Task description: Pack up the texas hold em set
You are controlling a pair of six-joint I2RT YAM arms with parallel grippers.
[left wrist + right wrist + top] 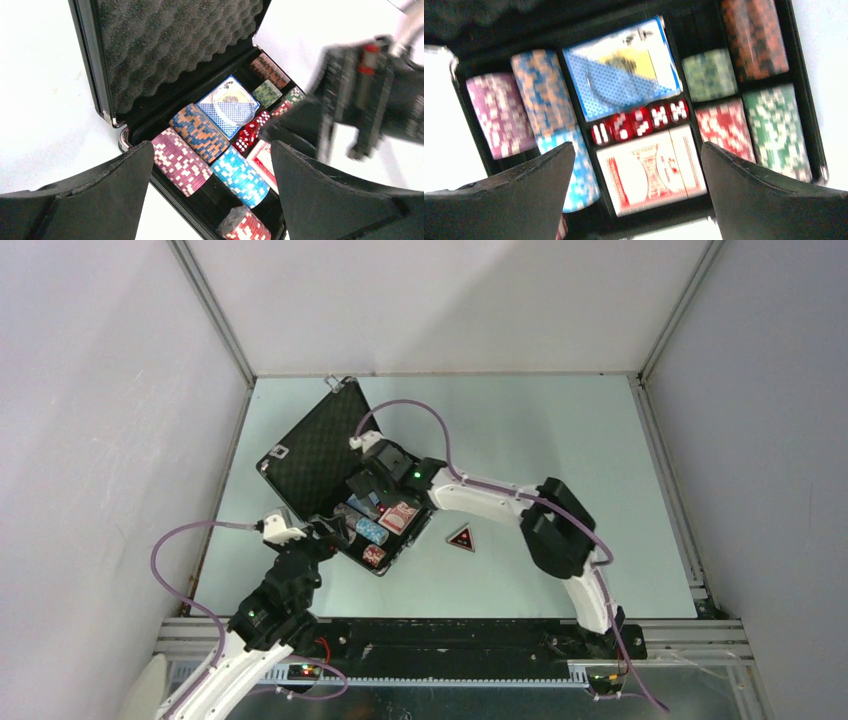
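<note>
Right claw (638,150) hangs wide open and empty above the red card deck (649,170) in the black foam-lined briefcase (310,455). The left claw (212,150), open too, faces its purple chip stack (180,161). Black-red triangle (461,538) lies outside, beside the right claw: I'd approach it squarely, pinching its edges.

Bare table (560,440) right of the briefcase (312,455) save the triangle (461,538); right pincer (635,146) over the briefcase

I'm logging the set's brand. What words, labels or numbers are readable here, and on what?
None can be read.
The blue card deck: print too blurred.
The red card deck: blurred pattern only.
The red dice: white pips, no numerals.
The triangle: too small to tell.
</note>
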